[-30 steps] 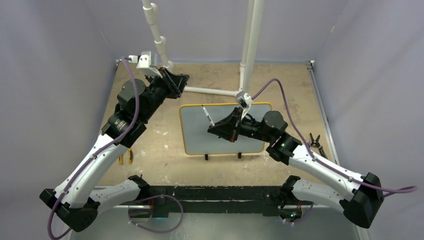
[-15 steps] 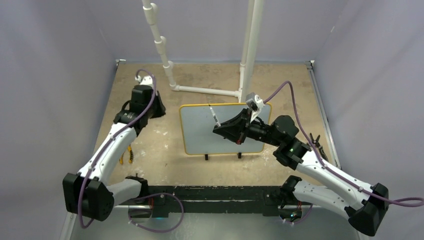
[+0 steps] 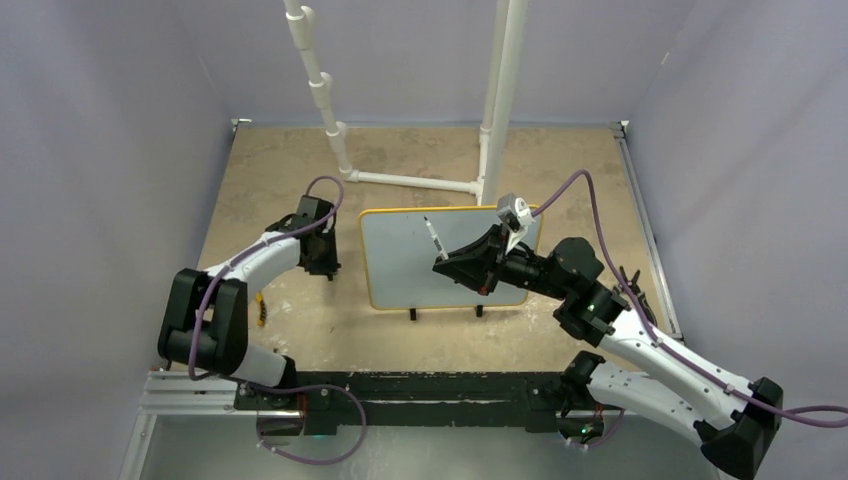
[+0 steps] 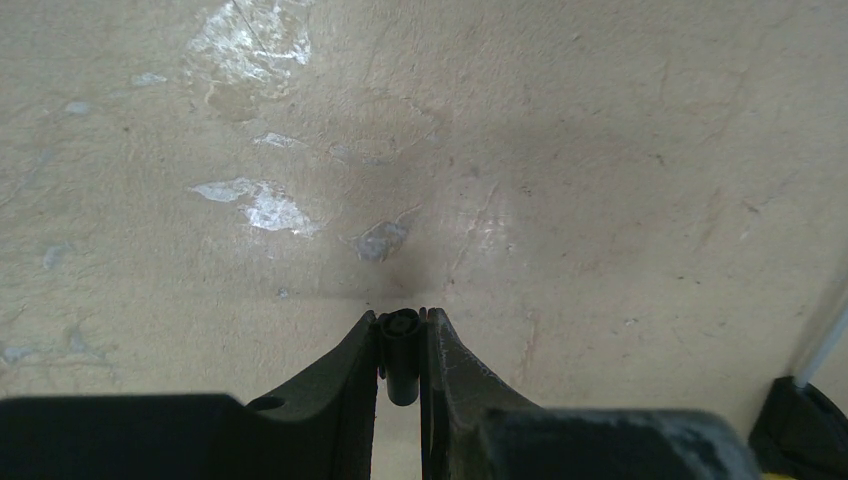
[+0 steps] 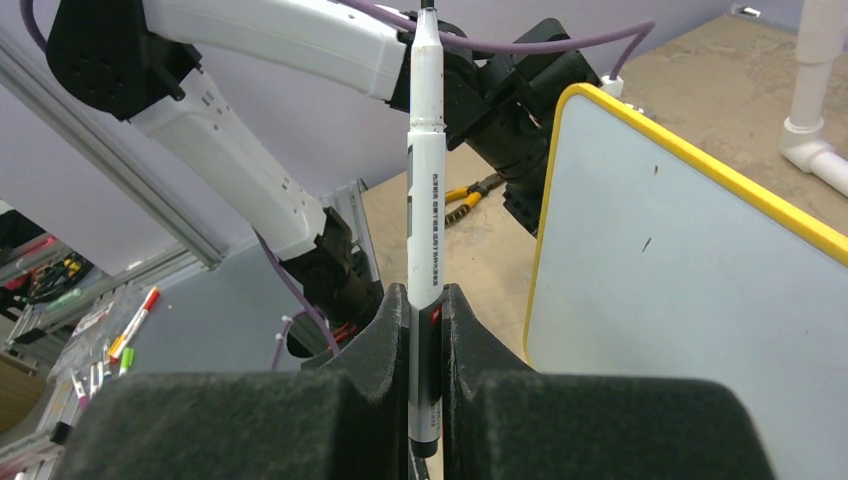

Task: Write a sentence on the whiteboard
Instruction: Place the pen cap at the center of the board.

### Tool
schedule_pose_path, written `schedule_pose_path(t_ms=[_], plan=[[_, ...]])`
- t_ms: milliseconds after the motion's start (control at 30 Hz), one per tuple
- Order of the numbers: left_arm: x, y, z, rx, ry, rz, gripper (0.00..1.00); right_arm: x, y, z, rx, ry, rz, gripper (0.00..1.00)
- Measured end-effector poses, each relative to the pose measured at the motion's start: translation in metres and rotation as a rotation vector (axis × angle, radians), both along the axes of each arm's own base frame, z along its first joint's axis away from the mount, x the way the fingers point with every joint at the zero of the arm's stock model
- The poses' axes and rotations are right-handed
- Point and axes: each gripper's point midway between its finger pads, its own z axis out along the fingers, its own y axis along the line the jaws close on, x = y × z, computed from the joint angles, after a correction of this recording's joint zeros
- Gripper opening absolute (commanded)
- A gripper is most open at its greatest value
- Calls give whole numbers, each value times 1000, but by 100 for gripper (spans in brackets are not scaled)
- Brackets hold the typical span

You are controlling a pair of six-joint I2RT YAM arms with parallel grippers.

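Observation:
The whiteboard (image 3: 400,265), pale grey with a yellow frame and two black feet, stands propped up mid-table; it also shows in the right wrist view (image 5: 690,270). No written sentence shows on it, only two tiny dark specks. My right gripper (image 3: 443,262) (image 5: 427,295) is shut on a white marker (image 3: 432,236) (image 5: 427,180), held in front of the board with its tip pointing to the back. My left gripper (image 3: 322,262) (image 4: 402,318) is low over the table just left of the board, shut on a small black cap (image 4: 402,352).
White pipe stands (image 3: 500,100) rise at the back of the table. Yellow-handled pliers (image 3: 262,305) lie left of the left gripper. A black tool (image 3: 632,285) lies at the right edge. The table surface (image 4: 560,150) is worn beige with pale scuffs.
My left arm has swung down from the back left to the table beside the board's left edge. My right gripper with the marker has shifted slightly right.

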Motion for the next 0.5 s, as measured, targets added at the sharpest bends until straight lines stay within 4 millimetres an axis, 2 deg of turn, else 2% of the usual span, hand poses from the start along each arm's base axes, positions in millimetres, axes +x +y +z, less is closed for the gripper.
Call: schedule_pose_path(t_ms=[67,167,333,400,500], plan=[[-3,1,-10,11,35,-6,14,0,0,-2,-9,4,-1,0],[-7,2,-19,23,70,-14,32,-1,-2,-6,-21,15,-4,0],[-7,3,-18,26,70,-11,56,0,-5,-18,-48,48,-25,0],[-6,4,-16,29,59,-9,61,0,-6,-22,-59,64,-28,0],[-1,11,-1,61,0,13,62,1,-6,-28,-75,90,-33,0]])
